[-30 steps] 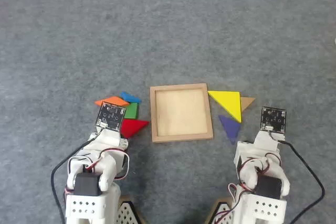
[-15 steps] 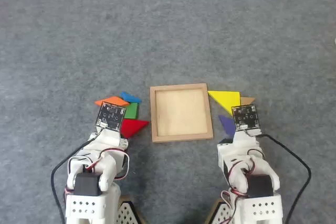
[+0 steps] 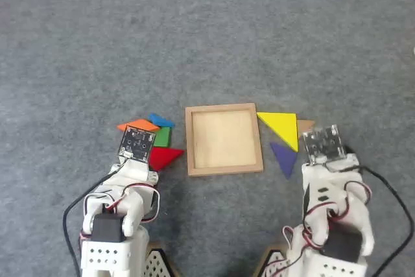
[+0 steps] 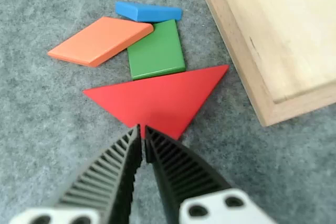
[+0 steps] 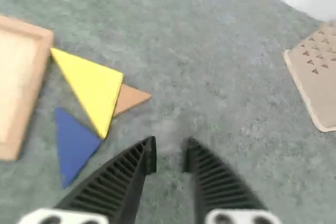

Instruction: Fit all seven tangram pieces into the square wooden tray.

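Right wrist view: right fingers [image 5: 134, 174] ajar above carpet [image 5: 210, 72]; left wrist view: left fingers [image 4: 116, 167] closed, empty.

No legible text or markings.

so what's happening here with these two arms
Two arms are at a tangram puzzle, none placed yet: the tray is empty. The left end effector, shut, points at the red triangle beside the tray. The right end effector, open and holding nothing, hovers over the mat near the yellow triangle.
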Tool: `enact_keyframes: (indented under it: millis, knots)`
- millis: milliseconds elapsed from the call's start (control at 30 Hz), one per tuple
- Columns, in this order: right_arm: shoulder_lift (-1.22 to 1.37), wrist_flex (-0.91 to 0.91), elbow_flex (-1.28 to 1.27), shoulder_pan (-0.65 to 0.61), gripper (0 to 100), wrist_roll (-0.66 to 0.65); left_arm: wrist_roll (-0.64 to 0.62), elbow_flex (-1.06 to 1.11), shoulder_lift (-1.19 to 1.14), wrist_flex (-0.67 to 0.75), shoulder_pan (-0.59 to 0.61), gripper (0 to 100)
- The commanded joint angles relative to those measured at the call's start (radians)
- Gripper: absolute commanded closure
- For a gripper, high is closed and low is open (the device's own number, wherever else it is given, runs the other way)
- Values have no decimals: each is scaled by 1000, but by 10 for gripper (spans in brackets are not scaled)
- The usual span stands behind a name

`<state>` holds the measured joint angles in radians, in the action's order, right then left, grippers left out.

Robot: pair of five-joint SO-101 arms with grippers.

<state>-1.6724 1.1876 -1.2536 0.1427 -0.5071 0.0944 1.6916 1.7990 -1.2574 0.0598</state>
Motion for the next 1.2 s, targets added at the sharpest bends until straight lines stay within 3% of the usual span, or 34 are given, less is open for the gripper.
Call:
enact_keyframes:
  millis: [0,133,267,400,633,1167]
  knots:
    - [271,-13,216,-110,793,6,-9,-8,21,-5,5,985]
    - [728,-104,374,-240,798,5,-9,-8,21,-5,5,985]
    - [1145,-159,560,-280,797,5,-9,-8,21,-5,5,985]
    - [1392,-165,680,-308,784,-38,-9,-8,21,-5,5,985]
    - [1537,-246,692,-305,612,-126,-9,-8,21,-5,5,985]
    - [1781,-404,720,-360,608,-193,-9,-8,21,-5,5,985]
